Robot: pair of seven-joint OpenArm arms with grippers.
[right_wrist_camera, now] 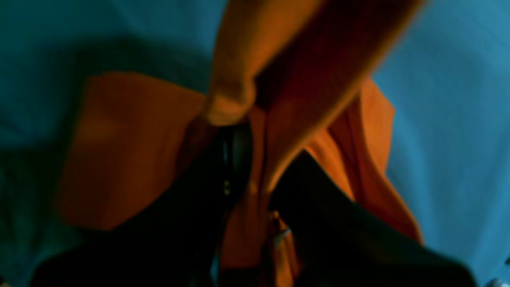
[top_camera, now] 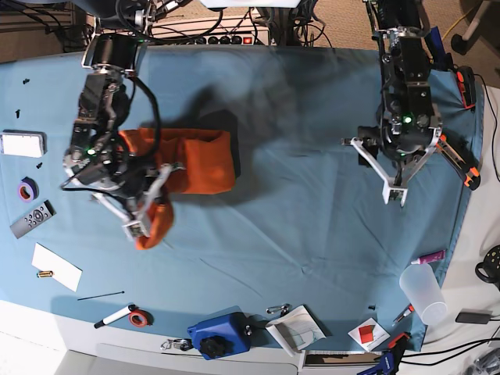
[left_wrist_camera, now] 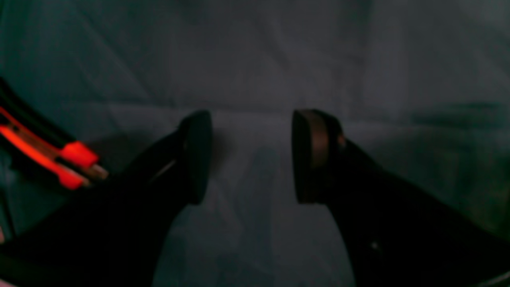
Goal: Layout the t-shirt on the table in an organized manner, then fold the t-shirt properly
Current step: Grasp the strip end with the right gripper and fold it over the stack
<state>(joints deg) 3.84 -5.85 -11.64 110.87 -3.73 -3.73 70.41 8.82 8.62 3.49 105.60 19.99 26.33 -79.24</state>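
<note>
t-shirt (top_camera: 191, 160) bunched at bench (top_camera: 297, 203) 9 o'clock | right pincer (top_camera: 141, 223) clenched on its fabric | left pincer (top_camera: 394, 187) released, empty, 3 o'clock | risk: 1-point lift may twist cloth

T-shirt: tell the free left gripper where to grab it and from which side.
The t-shirt lies bunched, one end pinched by the right gripper. The open left gripper should probably pinch the far upper corner by the dark shadow, coming from its own side, the only flat free edge.
</note>
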